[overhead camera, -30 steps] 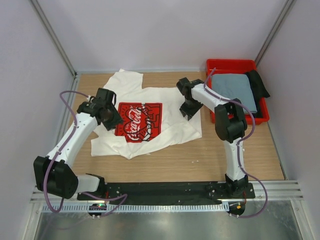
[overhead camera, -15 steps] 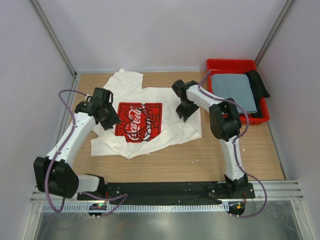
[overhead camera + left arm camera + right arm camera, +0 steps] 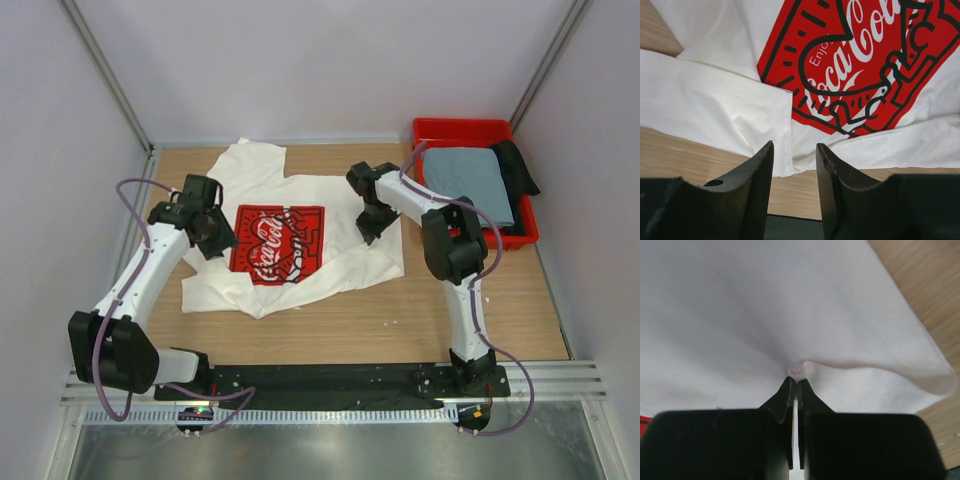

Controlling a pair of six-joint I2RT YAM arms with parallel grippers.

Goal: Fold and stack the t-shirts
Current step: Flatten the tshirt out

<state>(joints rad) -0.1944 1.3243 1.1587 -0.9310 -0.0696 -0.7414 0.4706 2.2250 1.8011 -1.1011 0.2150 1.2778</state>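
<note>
Right pincer has closed, pinching white t-shirt fold, barely visible between tips; left pincer spread.

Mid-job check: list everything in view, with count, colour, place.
wooden table: one, light brown, beneath all
red plastic bin: one, red, far right corner
white cloth t-shirt with red square Coca-Cola print: one, white, spread on the table
folded grey-blue cloth t-shirt: one, grey-blue, in the bin
black cloth: one, black, at the bin's right edge
left gripper: one, black, jaws open over the white shirt's left side
right gripper: one, black, jaws shut on its right side
</note>
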